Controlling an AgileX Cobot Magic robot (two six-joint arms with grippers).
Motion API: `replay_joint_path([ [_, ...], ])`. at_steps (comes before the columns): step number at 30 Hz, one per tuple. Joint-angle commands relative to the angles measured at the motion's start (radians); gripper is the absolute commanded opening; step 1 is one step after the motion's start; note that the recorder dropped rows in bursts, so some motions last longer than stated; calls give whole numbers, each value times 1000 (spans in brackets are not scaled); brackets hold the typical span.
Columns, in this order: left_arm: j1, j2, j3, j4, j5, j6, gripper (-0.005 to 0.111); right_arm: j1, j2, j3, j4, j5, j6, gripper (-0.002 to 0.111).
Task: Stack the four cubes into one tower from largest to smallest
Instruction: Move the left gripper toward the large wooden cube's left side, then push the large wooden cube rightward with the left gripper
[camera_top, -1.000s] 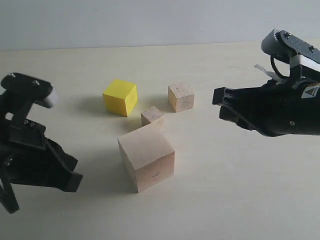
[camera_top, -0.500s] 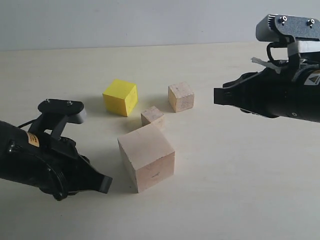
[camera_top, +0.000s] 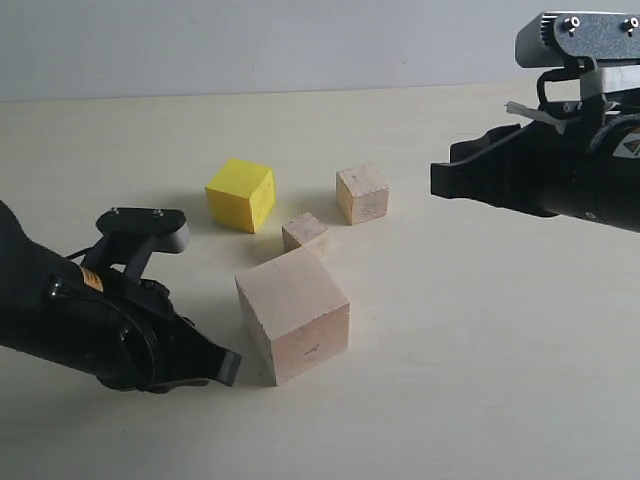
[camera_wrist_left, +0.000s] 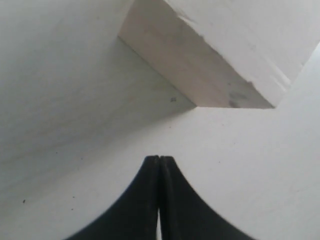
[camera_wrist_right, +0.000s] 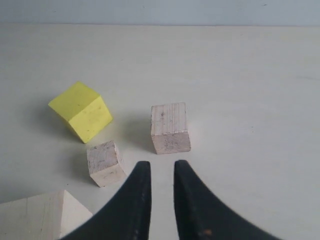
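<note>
**Nothing stacked yet: the base stands ready for the yellow cube**

The large pale cube (camera_top: 293, 315) sits on the worktop (camera_top: 480, 350). The smallest tan cube (camera_top: 305, 234) is just behind it, and the yellow cube (camera_top: 240, 193) and smaller tan cube (camera_top: 362, 193) lie farther back. The left claw (camera_top: 227, 367), jaws together and empty, is low beside the large cube. The right claw (camera_wrist_right: 160, 167), slightly apart and empty, hovers facing the tan cubes. The yellow cube probably goes next: spread wider than it, grip flat faces, set it down centred.
</note>
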Motion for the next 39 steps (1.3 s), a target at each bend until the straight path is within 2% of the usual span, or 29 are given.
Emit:
replay_joint_path([
  [1, -6, 19, -7, -103, -30, 119, 0, 2, 5, -4, -8, -28, -13, 18],
  [8, -6, 32, -44, -327, 15, 361, 0, 2, 5, -4, -8, -28, -13, 18],
  [13, -6, 32, -51, -478, 105, 519, 0, 2, 5, -4, -8, -28, -13, 18],
  [23, -6, 32, -51, -483, 160, 544, 0, 2, 5, -4, -8, -28, -13, 18],
  [27, -6, 40, -51, -532, 156, 593, 0, 2, 5, -4, -8, -28, -13, 18],
  [33, -6, 134, -53, -588, 155, 654, 0, 2, 5, -4, -8, -26, -13, 18],
  [39, -6, 172, -53, -588, 88, 658, 0, 2, 5, -4, -8, -22, -13, 18],
])
